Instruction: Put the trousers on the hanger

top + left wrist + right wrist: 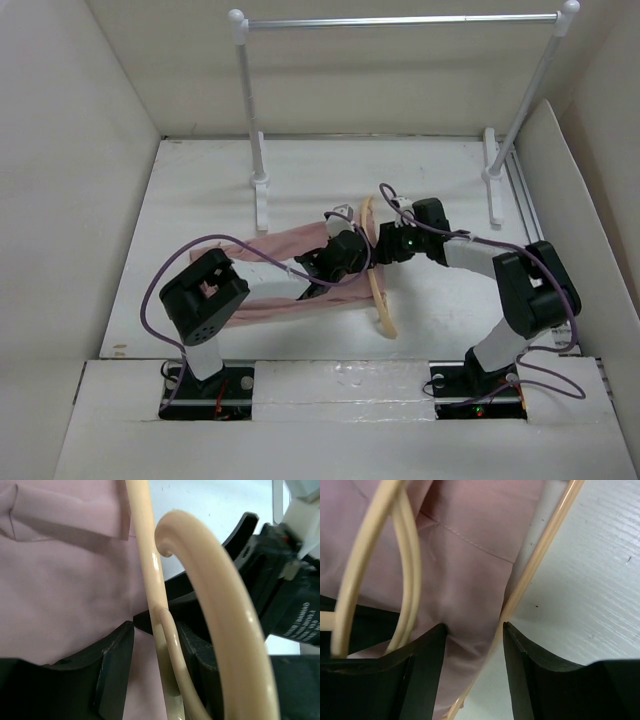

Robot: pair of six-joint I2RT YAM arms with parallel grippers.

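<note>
While my two claws meet at the hanger (378, 290), the trousers (290, 243) lie on the table (200, 200).
My right claw (474, 627) stands apart around pink cloth and the hanger's bar. My left claw (156, 630) straddles the hanger's neck; whether it is clamped, I cannot tell. The trousers spread from the hanger toward nine o'clock.

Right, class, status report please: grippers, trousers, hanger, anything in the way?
Left gripper shut on the hanger. Right gripper open, jaws astride the trousers. Trousers on the table against the hanger, not hung. Nothing blocking; rail stands behind.
</note>
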